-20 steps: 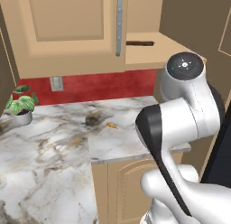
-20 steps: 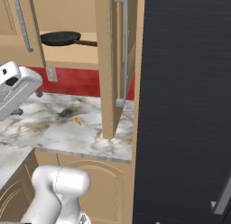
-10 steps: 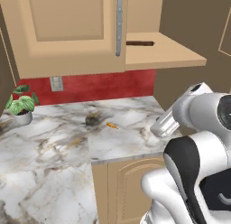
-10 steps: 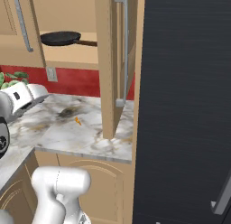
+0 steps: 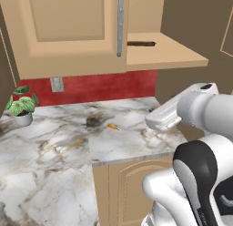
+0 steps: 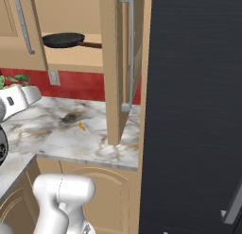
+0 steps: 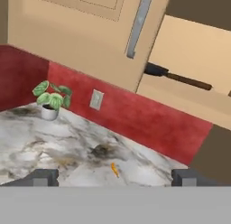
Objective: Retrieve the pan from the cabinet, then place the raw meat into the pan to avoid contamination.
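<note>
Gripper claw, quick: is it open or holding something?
Two-finger gripper: open, dark fingertips wide apart, holding nothing.

The black pan (image 6: 63, 39) lies flat on the open wooden cabinet's (image 6: 111, 63) shelf, toward the shelf's back edge, its brown handle pointing right.

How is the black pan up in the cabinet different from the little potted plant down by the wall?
The pan is flat, round and matte black with a brown handle; the potted plant is upright, with green leaves in a pale pot. The pan lies on the cabinet shelf above the red backsplash; the plant stands on the marble counter below it. Neither is touched by the robot.
</note>
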